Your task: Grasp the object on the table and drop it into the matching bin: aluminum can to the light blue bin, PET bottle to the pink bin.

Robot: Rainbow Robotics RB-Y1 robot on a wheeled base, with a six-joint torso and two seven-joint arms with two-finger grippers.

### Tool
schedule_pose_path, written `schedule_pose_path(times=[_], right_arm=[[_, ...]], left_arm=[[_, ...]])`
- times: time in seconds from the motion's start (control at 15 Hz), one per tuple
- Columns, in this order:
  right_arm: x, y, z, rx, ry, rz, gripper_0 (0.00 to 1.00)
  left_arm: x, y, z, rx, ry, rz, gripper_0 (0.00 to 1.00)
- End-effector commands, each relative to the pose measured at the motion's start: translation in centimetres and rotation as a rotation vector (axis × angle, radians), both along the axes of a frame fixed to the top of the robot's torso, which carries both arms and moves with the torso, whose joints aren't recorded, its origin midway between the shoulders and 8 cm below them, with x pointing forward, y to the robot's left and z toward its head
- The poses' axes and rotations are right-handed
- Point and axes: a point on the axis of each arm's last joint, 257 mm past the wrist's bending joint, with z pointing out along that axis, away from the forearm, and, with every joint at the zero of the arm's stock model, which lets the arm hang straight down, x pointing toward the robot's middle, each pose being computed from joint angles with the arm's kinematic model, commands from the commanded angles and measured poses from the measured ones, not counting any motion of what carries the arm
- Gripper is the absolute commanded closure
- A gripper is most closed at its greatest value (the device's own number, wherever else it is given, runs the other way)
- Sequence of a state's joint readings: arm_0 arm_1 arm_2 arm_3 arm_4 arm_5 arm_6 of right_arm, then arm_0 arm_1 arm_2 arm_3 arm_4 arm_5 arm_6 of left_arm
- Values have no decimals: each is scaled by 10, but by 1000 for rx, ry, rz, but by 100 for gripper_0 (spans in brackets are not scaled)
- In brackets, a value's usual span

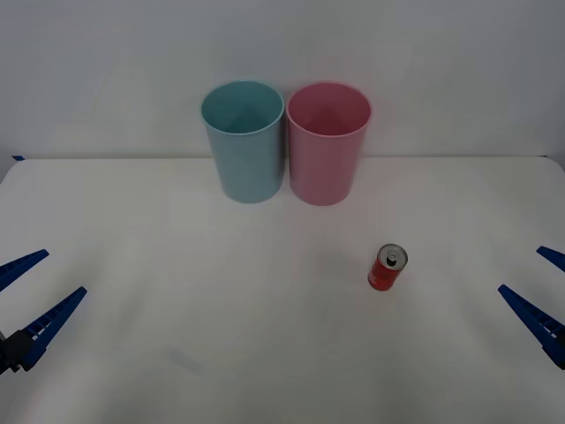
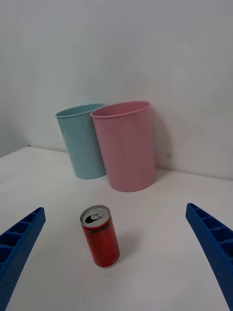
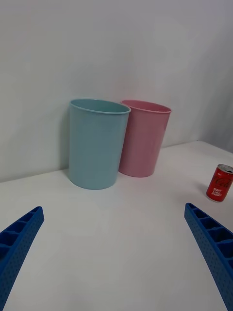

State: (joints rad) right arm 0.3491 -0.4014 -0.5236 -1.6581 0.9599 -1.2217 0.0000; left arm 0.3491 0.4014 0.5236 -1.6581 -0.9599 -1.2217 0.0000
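Your small red aluminum can [image 1: 387,268] stands upright on the white table [image 1: 221,336], right of centre, in front of the pink plastic bin [image 1: 327,143]. Pale teal-blue bin [image 1: 243,140] touches it. Left gripper [image 1: 31,287] and right gripper [image 1: 540,281]: fingers apart, empty, at the edges.

Two bins stand upright side by side, touching or nearly so, at the far middle of the table [image 1: 177,353], against the back wall. The light blue bin [image 1: 244,141] is on the left, the pink bin [image 1: 327,144] on the right. The aluminum can [image 1: 387,268] stands upright, nearer and right of the pink bin, well apart from it.
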Motion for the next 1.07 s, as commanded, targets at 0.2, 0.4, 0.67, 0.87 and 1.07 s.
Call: schedule_pose_path(times=[0.2, 0.4, 0.67, 0.87, 1.07], right_arm=[[0, 4, -1, -21, 3, 11, 0], [1, 4, -1, -27, 8, 17, 0], [-1, -2, -14, -38, 36, 26, 0], [-3, -4, -26, -36, 54, 34, 0], [-5, -2, -39, -42, 61, 39, 0]], left_arm=[[0, 0, 0, 0, 0, 0, 0], [0, 0, 0, 0, 0, 0, 0], [0, 0, 0, 0, 0, 0, 0], [0, 0, 0, 0, 0, 0, 0], [0, 0, 0, 0, 0, 0, 0]])
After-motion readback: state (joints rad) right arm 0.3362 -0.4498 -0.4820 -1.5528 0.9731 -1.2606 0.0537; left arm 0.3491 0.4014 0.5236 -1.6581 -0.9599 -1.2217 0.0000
